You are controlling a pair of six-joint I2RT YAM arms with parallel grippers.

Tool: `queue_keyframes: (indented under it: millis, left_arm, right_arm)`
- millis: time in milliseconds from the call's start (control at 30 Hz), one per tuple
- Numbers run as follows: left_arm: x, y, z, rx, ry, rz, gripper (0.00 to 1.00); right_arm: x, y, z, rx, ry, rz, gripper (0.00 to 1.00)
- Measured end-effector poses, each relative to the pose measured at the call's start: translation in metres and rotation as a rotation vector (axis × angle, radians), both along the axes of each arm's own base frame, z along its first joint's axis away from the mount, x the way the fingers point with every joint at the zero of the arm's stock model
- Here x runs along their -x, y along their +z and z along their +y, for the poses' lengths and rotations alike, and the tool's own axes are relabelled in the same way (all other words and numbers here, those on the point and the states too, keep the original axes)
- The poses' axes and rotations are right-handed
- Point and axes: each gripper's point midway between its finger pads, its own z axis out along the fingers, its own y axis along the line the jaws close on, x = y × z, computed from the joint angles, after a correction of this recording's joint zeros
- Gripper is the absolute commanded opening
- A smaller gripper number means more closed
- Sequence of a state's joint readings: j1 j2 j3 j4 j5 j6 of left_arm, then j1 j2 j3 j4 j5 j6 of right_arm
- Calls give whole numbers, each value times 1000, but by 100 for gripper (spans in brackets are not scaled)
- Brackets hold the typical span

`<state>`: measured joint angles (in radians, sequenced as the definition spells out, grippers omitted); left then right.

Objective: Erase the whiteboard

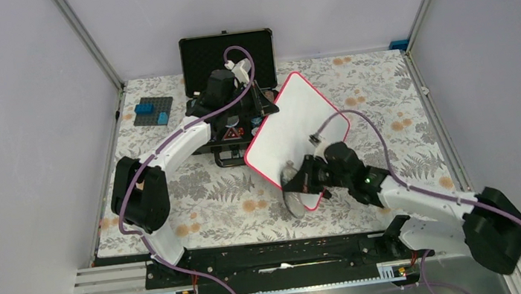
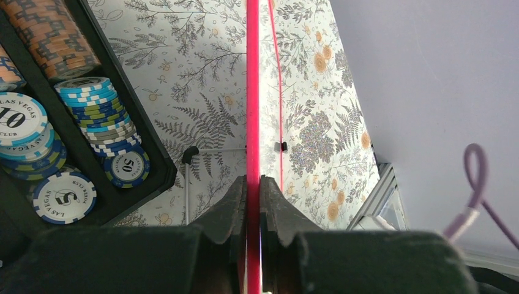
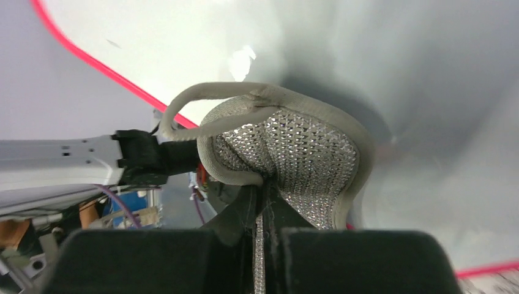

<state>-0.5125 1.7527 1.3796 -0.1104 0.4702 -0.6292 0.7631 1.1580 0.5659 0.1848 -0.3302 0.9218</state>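
The whiteboard (image 1: 293, 132), white with a red-pink rim, is held tilted above the table. My left gripper (image 1: 261, 102) is shut on its far left rim; in the left wrist view the rim (image 2: 253, 92) runs edge-on between the closed fingers of that gripper (image 2: 253, 184). My right gripper (image 1: 299, 181) is shut on a round grey sparkly pad (image 3: 294, 153) with a beige border and loop, pressed against the board's face (image 3: 398, 73) near its lower corner. The pad also shows in the top view (image 1: 293, 195). No red writing shows on the board's visible face.
A black open case (image 1: 228, 57) with poker chips (image 2: 101, 119) stands behind and under the left gripper. A grey plate with blue bricks (image 1: 153, 111) lies at the back left. Floral cloth (image 1: 203, 191) covers the table; enclosure walls stand on both sides.
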Motion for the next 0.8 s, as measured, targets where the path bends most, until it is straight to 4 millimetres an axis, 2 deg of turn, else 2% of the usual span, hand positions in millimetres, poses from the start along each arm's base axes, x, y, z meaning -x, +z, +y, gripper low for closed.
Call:
queue_keyframes:
  millis: [100,200,333,400,500,567,667,700,800]
  left_arm:
    - [0,1,-1,3,-4,-3,0]
    - [1,2,-2,6,-8,-6,0]
    - [1,2,-3,6,-10,-8,0]
    - [1,2,-3,8,-11,-10,0]
    - [1,1,-3,3,-6,-6,0]
    - [1,1,-3,2,-6,-7,0]
    - [1,1,-3,1,-5,-7,10]
    - [1,1,-3,0,-6,-9,16]
    - [4,-1,-3,-10,-22,-11,30]
  right_arm:
    - [15,-30,-29,37,-64,13,0]
    - [19,-57,-54,71,-132,49,0]
    - [6,-74,-87,121,-253,108,0]
    - [1,-74,-98,171,-286,112,1]
    - [-10,-58,-112,273,-316,75,5]
    - [-25,-32,-122,335,-350,-2,7]
    - [-54,18,-138,406,-424,-170,6]
    - [-64,31,-146,433,-457,-220,6]
    - [-86,37,-171,535,-542,-259,2]
